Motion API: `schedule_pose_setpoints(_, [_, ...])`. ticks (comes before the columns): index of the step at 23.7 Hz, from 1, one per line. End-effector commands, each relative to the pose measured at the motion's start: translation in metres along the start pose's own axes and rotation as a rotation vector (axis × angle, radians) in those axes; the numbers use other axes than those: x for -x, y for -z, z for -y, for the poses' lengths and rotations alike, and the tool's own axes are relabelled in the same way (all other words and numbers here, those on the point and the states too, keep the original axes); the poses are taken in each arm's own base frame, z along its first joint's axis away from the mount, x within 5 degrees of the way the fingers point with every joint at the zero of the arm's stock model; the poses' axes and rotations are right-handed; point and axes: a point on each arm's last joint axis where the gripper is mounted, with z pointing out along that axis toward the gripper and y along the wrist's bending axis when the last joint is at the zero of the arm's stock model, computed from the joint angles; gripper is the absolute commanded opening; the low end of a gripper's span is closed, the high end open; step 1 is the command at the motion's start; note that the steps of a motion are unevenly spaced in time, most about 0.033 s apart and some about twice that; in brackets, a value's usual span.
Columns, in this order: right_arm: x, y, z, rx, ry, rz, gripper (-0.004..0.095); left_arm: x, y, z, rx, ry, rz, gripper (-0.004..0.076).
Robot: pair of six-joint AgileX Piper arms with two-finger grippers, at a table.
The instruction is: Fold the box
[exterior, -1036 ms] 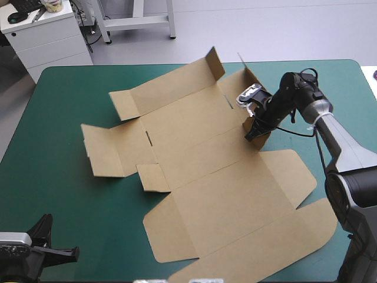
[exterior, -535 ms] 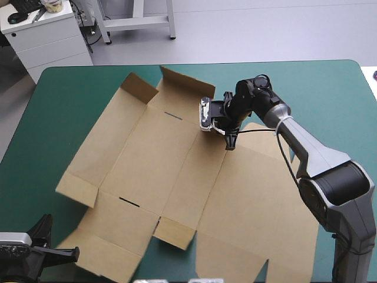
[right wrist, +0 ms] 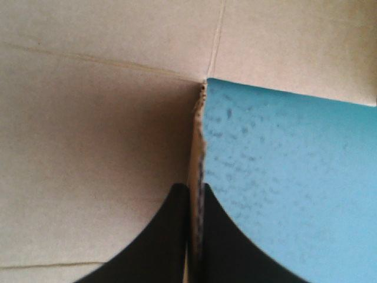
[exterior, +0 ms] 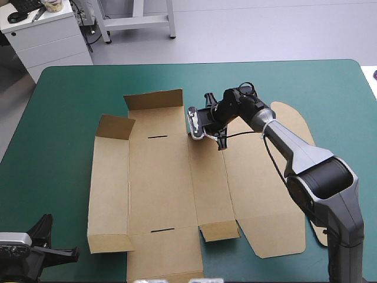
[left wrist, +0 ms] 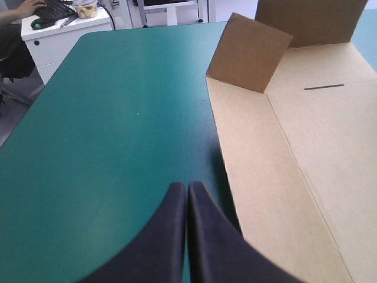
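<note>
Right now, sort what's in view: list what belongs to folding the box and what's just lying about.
In the job: box, mostly flat, far flaps raised; right pincer, shut on its edge.
Not in the job: left pincer, shut, beside the box; teal-green cover.

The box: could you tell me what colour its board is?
Brown; the box shows best in the high view.
</note>
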Motion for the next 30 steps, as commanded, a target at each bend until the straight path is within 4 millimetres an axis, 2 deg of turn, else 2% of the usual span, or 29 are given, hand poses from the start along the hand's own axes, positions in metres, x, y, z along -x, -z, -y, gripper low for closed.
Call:
schedule_pose_setpoints(1, [0.017, 0.032, 0.02, -0.169, -0.054, 0.116, 0.0171, 0.012, 0.007, 0.0, 0.0, 0.005, 0.11, -0.001])
schedule_pose_setpoints(2, [0.017, 0.033, 0.021, -0.179, -0.06, 0.122, 0.0239, 0.012, 0.007, 0.0, 0.0, 0.005, 0.11, -0.001])
schedule_pose_setpoints(3, [0.018, 0.033, 0.023, -0.202, -0.081, 0.127, 0.0444, 0.012, 0.007, 0.0, 0.0, 0.005, 0.11, -0.001])
schedule_pose_setpoints(4, [0.018, 0.035, 0.025, -0.216, -0.1, 0.13, 0.0558, 0.012, 0.007, 0.0, 0.0, 0.005, 0.11, -0.001])
schedule_pose_setpoints(5, [0.019, 0.039, 0.026, -0.233, -0.139, 0.137, 0.0728, 0.012, 0.007, 0.0, 0.0, 0.005, 0.11, -0.001])
schedule_pose_setpoints(6, [0.02, 0.044, 0.028, -0.246, -0.176, 0.144, 0.0825, 0.012, 0.007, 0.0, 0.0, 0.005, 0.11, -0.001])
schedule_pose_setpoints(9, [0.02, 0.062, 0.029, -0.27, -0.313, 0.141, 0.0827, 0.012, 0.007, 0.0, 0.0, 0.005, 0.11, -0.001])
schedule_pose_setpoints(11, [0.018, 0.08, 0.031, -0.309, -0.484, 0.123, 0.0758, 0.012, 0.007, 0.0, 0.0, 0.005, 0.11, -0.001])
schedule_pose_setpoints(13, [0.013, 0.1, 0.032, -0.373, -0.638, 0.073, 0.0529, 0.012, 0.007, 0.0, 0.0, 0.005, 0.11, -0.001])
schedule_pose_setpoints(14, [0.009, 0.109, 0.032, -0.407, -0.737, 0.037, 0.0321, 0.012, 0.007, 0.0, 0.0, 0.005, 0.11, -0.001])
schedule_pose_setpoints(17, [0.003, 0.121, 0.031, -0.45, -0.861, -0.005, -0.0028, 0.012, 0.007, 0.0, 0.0, 0.005, 0.11, -0.001])
schedule_pose_setpoints(21, [-0.005, 0.132, 0.029, -0.472, -1.06, -0.001, -0.0005, 0.012, 0.007, 0.0, 0.0, 0.005, 0.11, 0.0003])
schedule_pose_setpoints(23, [-0.011, 0.138, 0.028, -0.474, -1.142, 0.008, -0.0005, 0.012, 0.007, 0.0, 0.0, 0.005, 0.11, 0.0051])
schedule_pose_setpoints(25, [-0.017, 0.143, 0.026, -0.467, -1.22, -0.005, -0.0005, 0.012, 0.007, 0.0, 0.0, 0.005, 0.11, 0.0169])
schedule_pose_setpoints(27, [-0.024, 0.146, 0.022, -0.456, -1.259, -0.033, -0.0005, 0.012, 0.007, 0.0, 0.0, 0.005, 0.11, 0.0364])
schedule_pose_setpoints(30, [-0.031, 0.146, 0.012, -0.443, -1.281, -0.063, -0.0005, 0.012, 0.007, 0.0, 0.005, 0.019, 0.108, 0.0571])
